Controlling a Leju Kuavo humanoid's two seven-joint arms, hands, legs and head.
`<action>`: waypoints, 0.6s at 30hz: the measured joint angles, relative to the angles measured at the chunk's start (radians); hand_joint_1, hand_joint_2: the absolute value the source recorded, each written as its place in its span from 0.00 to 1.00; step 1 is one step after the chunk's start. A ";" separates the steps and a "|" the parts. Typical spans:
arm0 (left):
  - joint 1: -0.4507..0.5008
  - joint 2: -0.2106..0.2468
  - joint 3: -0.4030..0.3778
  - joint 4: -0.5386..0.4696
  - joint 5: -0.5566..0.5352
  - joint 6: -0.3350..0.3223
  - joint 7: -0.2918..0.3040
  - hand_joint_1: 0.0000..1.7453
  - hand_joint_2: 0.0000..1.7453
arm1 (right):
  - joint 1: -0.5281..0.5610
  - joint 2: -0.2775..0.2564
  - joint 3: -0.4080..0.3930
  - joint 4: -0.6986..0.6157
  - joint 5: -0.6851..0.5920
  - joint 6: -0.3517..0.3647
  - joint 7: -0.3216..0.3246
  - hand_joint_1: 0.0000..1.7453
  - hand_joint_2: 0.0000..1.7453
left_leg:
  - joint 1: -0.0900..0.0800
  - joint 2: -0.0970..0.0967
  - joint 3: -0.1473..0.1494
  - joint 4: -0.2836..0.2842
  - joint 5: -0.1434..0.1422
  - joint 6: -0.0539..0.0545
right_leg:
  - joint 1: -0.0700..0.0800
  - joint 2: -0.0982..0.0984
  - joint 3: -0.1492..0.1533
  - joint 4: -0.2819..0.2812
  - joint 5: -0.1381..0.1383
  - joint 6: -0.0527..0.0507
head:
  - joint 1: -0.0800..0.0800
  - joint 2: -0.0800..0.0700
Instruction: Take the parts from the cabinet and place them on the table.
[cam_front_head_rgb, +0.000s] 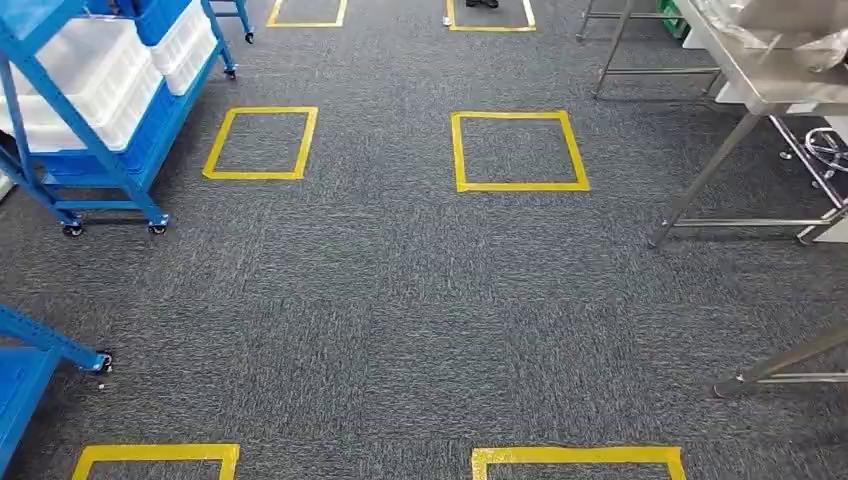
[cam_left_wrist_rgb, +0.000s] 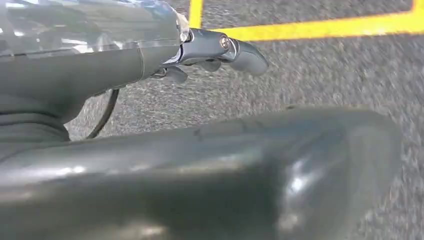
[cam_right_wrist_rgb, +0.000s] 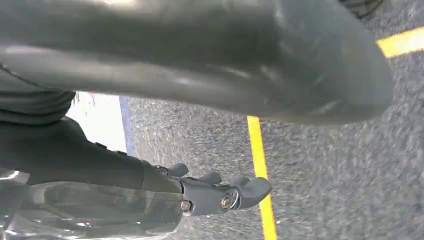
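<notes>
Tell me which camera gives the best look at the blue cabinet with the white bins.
The head view. It shows the blue cabinet on castors at upper left, with white bins on its shelves. The left wrist view shows grey carpet and yellow tape beyond the left hand; the right wrist view shows much the same beyond the right hand.

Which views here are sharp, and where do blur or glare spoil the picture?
Head view: evenly lit and sharp, yellow tape squares crisp on the grey carpet. Left wrist view: carpet smeared by motion blur, glare on the clear glossy cover beside the left hand. Right wrist view: similar blur, a blown-out white patch behind the right hand.
</notes>
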 joint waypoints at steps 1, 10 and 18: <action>0.000 0.000 0.000 0.000 -0.001 0.002 0.000 0.00 0.00 | 0.000 0.000 0.000 0.001 0.000 0.000 0.001 0.00 0.00 | 0.010 0.010 0.043 -0.080 0.043 -0.010 | -0.005 -0.011 0.003 0.005 -0.006 0.008 | 0.000 0.000; 0.000 -0.066 -0.008 -0.049 -0.013 0.023 0.026 0.00 0.00 | -0.009 -0.003 -0.014 -0.002 -0.028 0.004 0.022 0.00 0.00 | -0.007 0.007 0.098 -0.203 0.075 0.048 | -0.023 0.026 -0.025 0.116 -0.102 0.052 | 0.013 0.000; 0.001 -0.092 -0.008 -0.088 -0.006 0.029 0.030 0.00 0.00 | -0.002 -0.005 -0.017 -0.007 -0.032 0.019 0.022 0.00 0.00 | -0.035 -0.087 0.107 -0.205 0.074 0.066 | 0.050 0.125 -0.057 0.085 0.006 -0.036 | 0.016 0.000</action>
